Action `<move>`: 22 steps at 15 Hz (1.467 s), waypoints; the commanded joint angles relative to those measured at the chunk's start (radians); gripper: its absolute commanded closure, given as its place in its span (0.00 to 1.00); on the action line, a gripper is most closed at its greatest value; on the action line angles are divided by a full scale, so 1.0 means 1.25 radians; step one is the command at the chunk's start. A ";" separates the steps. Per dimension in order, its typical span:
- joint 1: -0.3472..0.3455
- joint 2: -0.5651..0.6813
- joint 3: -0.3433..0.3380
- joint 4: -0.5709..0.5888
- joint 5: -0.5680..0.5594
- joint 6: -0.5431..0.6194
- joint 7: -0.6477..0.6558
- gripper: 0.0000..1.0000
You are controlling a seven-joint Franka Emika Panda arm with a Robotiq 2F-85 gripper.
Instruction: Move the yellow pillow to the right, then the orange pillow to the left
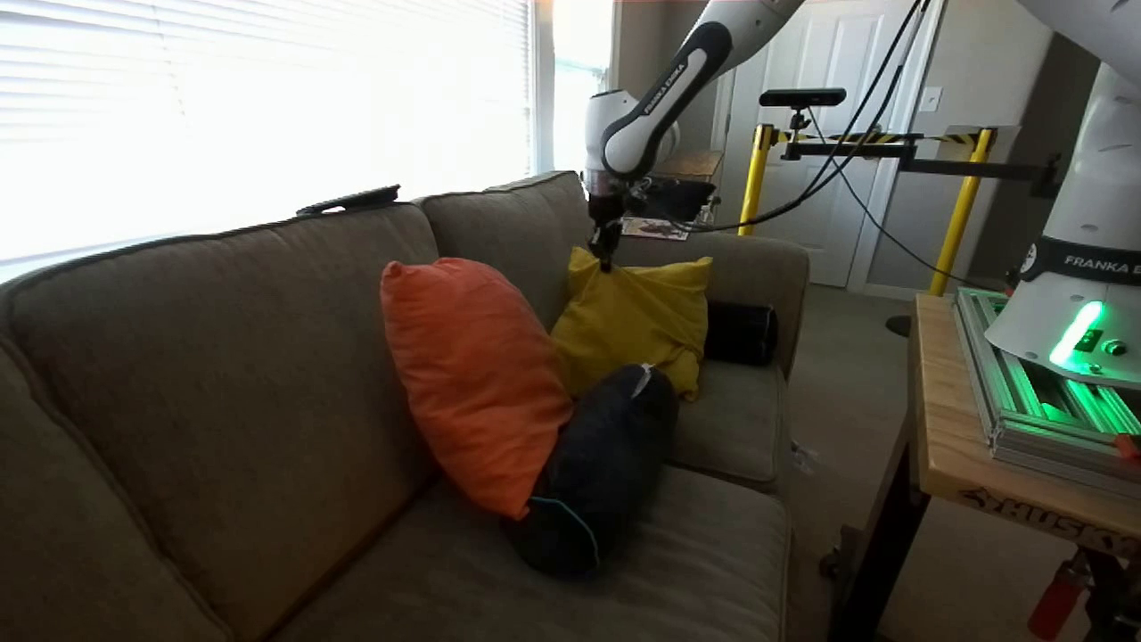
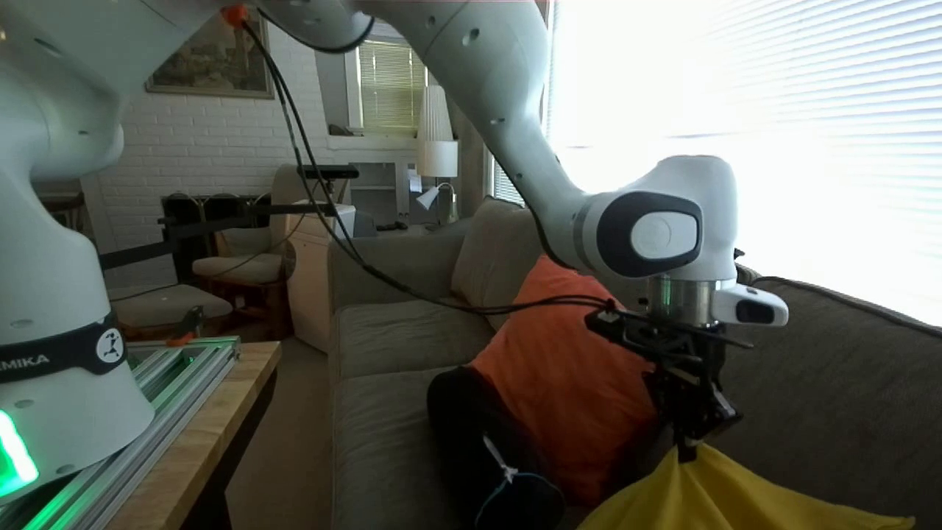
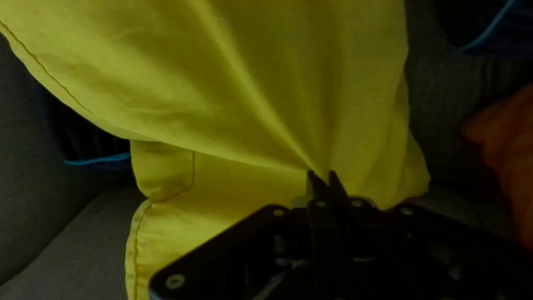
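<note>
Yellow throw pillow [image 1: 637,312]: on the sofa seat, leaning toward the backrest [image 1: 499,232], lower part partly hidden. Robotiq gripper [image 3: 321,173] has it: fingers closed together on a pinch of cover high on the pillow. In the wrist view, folds fan out from the fingertips; in an exterior view, the fabric peaks under them.

Just beyond, on the robot's right: a dark bolster [image 1: 742,333] between pillow and sofa arm [image 1: 758,272]. On the robot's left: orange throw pillow [image 1: 472,374], tilted against the backrest, nothing gripping it. Wrist view shows a gap between part of it and the yellow one; whether they touch lower down, cannot tell. Navy bolster [image 1: 615,455] lies in front, against the orange pillow.

Progress, my reading: first half in hand, not finished. Yellow is gripped but not released. It sits to the robot's right of orange; whether that is its final place, these views don't settle. Left to do: any remaining shift right, then letting go. Second half looks wholly open: orange to be gripped and taken left, with the navy bolster likely to drag or roll along.
</note>
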 commanded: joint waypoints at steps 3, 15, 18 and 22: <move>-0.071 -0.225 0.085 -0.238 0.089 0.148 -0.102 1.00; -0.220 -0.409 0.266 -0.388 0.294 0.397 -0.293 1.00; -0.212 -0.395 0.236 -0.367 0.234 0.395 -0.321 1.00; -0.177 -0.381 0.175 -0.330 0.130 0.371 -0.378 1.00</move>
